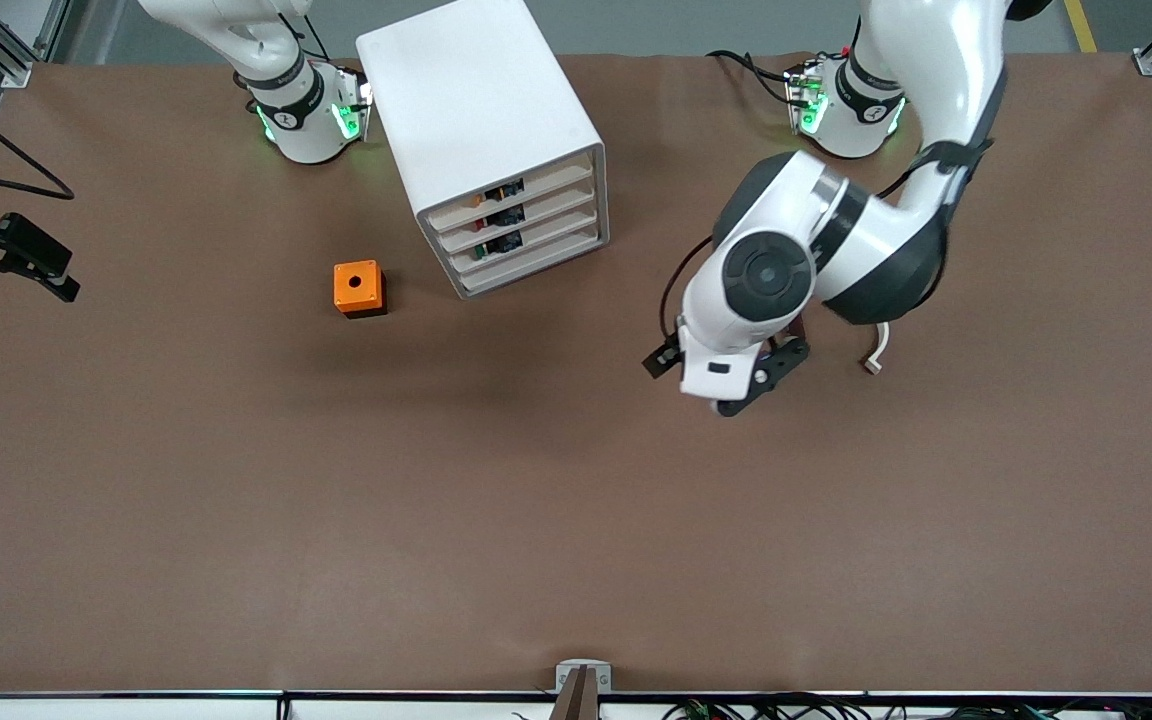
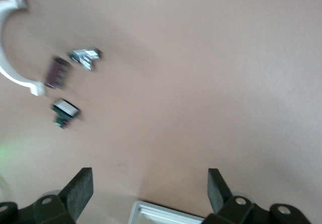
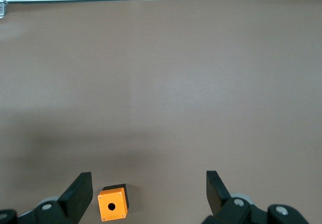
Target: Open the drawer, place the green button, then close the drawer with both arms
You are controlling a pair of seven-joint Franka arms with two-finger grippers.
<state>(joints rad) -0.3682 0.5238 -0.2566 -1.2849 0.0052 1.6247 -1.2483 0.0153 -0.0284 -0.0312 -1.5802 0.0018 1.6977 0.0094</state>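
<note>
The white cabinet [image 1: 481, 110] stands near the robots' bases, all four drawers pushed in. The third drawer [image 1: 556, 235] shows a small green and black-blue part [image 1: 494, 247] at its front, which looks like the button. My left gripper [image 1: 726, 390] hangs open and empty over bare table, toward the left arm's end from the cabinet; its own view [image 2: 150, 194] shows table and an edge of the cabinet between the fingers. My right gripper [image 3: 149, 194] is open and empty, high over the table with the orange box [image 3: 112, 204] below it. It is at the edge of the front view.
The orange box with a hole [image 1: 359, 288] sits beside the cabinet toward the right arm's end. Near the left gripper lie a white curved clip [image 2: 9, 58], a dark cylinder [image 2: 58, 73], a silver piece [image 2: 84, 58] and a white-faced switch [image 2: 65, 110]. The clip also shows in the front view [image 1: 876, 355].
</note>
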